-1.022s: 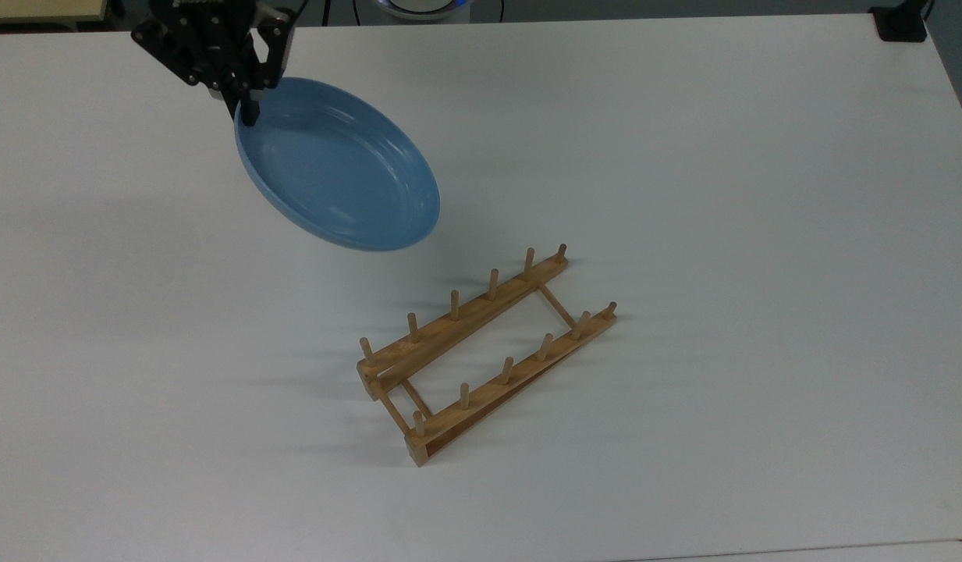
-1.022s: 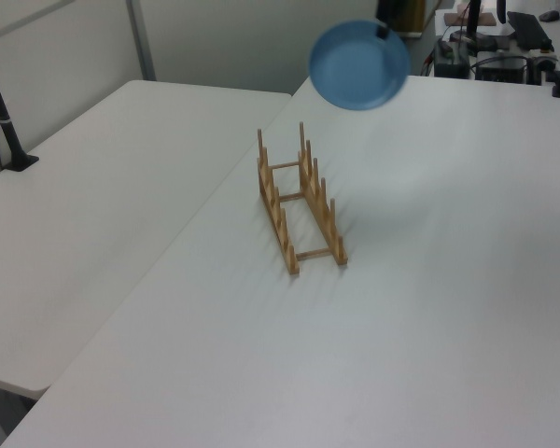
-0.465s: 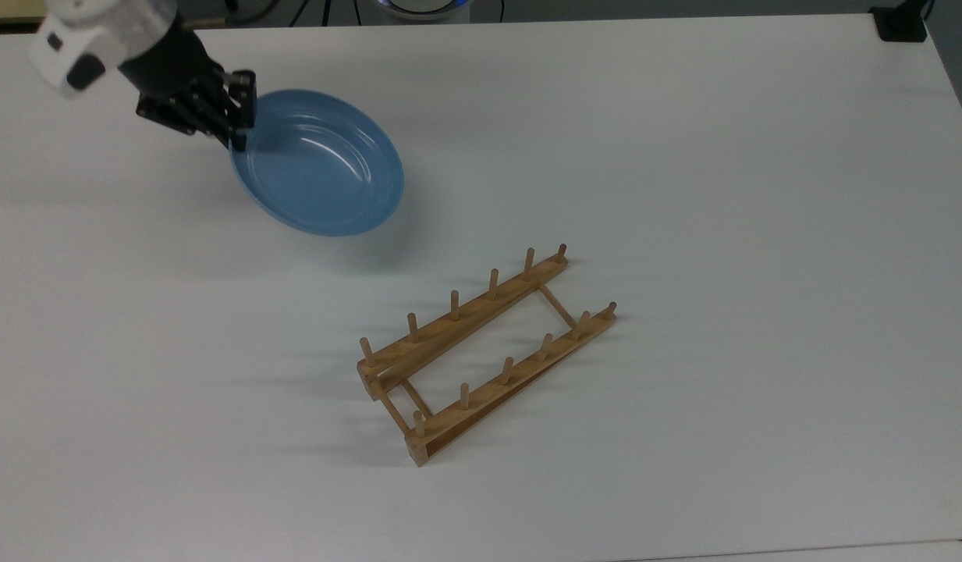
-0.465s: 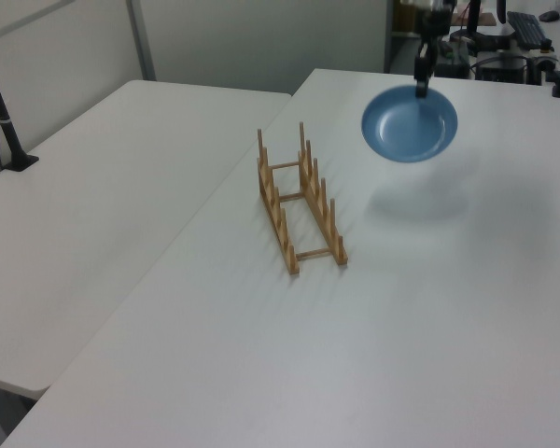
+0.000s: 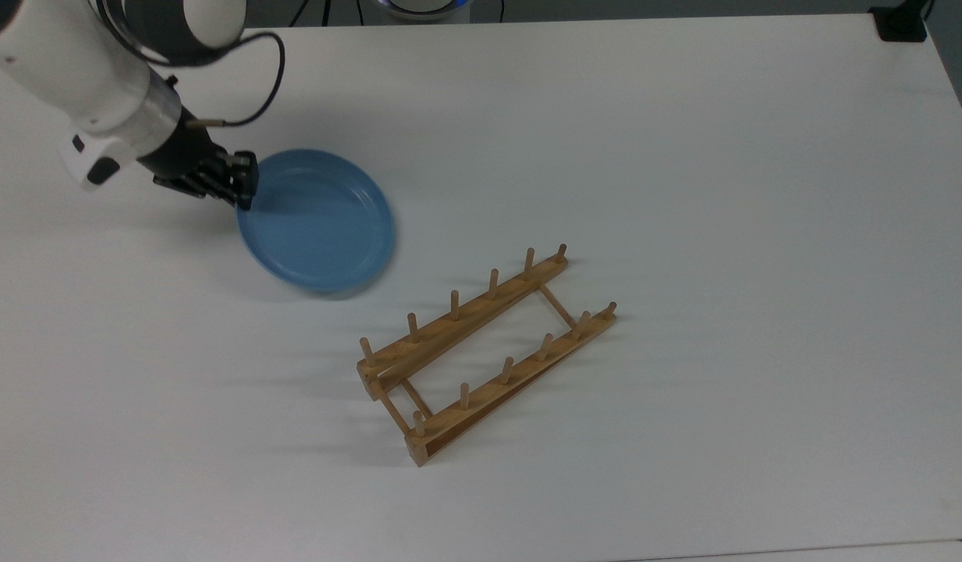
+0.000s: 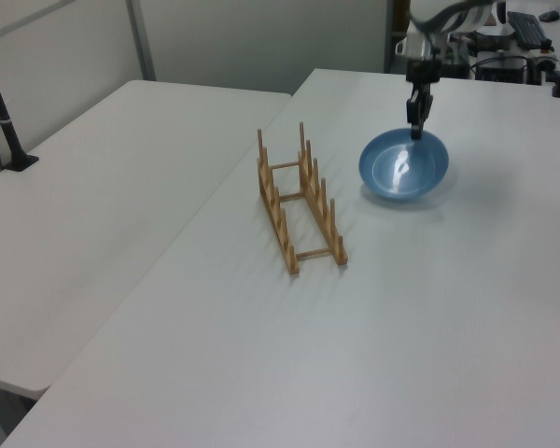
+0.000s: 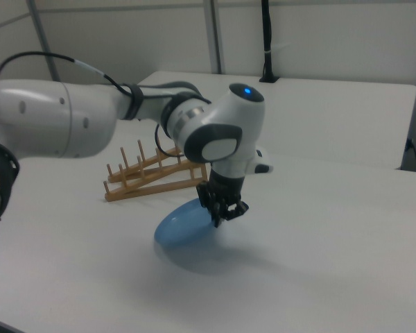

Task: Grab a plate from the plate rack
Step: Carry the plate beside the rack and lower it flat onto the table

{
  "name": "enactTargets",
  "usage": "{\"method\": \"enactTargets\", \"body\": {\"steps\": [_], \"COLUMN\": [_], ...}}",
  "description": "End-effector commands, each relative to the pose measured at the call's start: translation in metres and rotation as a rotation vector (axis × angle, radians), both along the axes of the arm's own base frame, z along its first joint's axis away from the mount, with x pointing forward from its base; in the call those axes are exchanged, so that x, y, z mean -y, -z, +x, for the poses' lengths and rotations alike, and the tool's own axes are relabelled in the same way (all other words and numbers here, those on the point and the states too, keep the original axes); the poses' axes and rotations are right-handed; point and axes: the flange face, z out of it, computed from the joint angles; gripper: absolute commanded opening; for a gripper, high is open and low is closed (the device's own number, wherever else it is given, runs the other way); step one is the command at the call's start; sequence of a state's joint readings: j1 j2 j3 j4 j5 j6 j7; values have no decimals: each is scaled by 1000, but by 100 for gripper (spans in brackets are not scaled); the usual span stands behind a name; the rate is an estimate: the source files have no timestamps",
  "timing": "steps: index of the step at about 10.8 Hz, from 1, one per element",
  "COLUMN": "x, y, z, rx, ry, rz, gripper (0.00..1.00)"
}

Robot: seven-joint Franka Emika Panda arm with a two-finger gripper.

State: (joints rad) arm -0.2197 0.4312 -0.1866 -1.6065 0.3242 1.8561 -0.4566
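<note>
We have fingers (image 5: 244,195) clamped on the plate (image 5: 317,222) rim, rack (image 5: 481,355) empty. Edge-only pinch: the plate may slip or clack onto the tabletop (image 5: 683,156) if released tilted.

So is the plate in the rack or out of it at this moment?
Out. The plate is beside the plate rack, apart from it, with the tool gripping its rim. No plate stands between the rack's pegs.

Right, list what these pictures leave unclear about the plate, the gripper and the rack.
- Top view: the gripper covers the plate rim where it holds it.
- Right view: the arm hides part of the plate rack; whether the plate's lower edge touches the table cannot be told.
- Left view: the arm is cut off by the top edge.
</note>
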Motion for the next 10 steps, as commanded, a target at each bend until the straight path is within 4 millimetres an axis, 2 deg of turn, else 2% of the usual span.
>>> {"method": "enactTargets", "body": {"steps": [1, 2, 3, 6, 7, 8, 9, 10], "x": [3, 6, 13, 33, 34, 34, 25, -2], "y": [26, 26, 31, 34, 34, 25, 4, -30], "z": [6, 5, -1, -12, -12, -13, -11, -3], "rx": [22, 23, 12, -11, -18, -9, 17, 62], "ry": [12, 8, 14, 7, -5, -7, -18, -54], "rz": [-9, -12, -15, -49, -66, -69, -78, -97], "gripper": [5, 8, 21, 87, 90, 91, 97, 99]}}
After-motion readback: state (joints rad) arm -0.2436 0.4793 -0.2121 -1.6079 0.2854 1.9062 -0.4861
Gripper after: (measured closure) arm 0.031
